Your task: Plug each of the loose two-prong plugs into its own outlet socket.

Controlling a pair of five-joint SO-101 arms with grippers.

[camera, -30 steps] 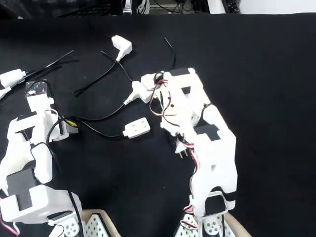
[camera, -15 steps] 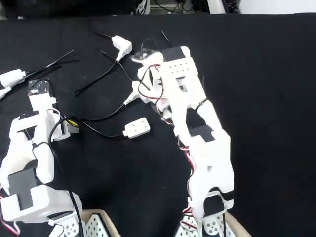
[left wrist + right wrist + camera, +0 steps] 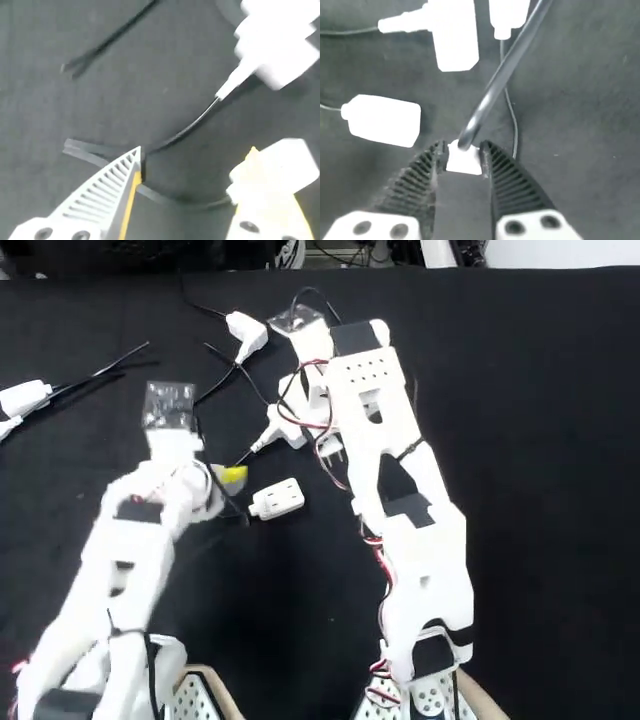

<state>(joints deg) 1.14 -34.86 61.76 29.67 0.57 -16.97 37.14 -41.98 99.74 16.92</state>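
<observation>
Loose plug [image 3: 22, 397] with a black lead lies at the far left edge of the desk [image 3: 540, 390]. Next along, the left claw [image 3: 195, 155] hangs low over the black cloth with its fingers part open. A thin black cable [image 3: 175, 199] crosses the gap between them. Just beside this claw sits a white outlet socket [image 3: 276, 499], with a second plug [image 3: 247, 333] farther back. Farthest right, near the middle of the desk, the right claw [image 3: 463, 147] is clamped on a small plug [image 3: 464, 162], whose dark lead [image 3: 505, 70] rises away from it.
</observation>
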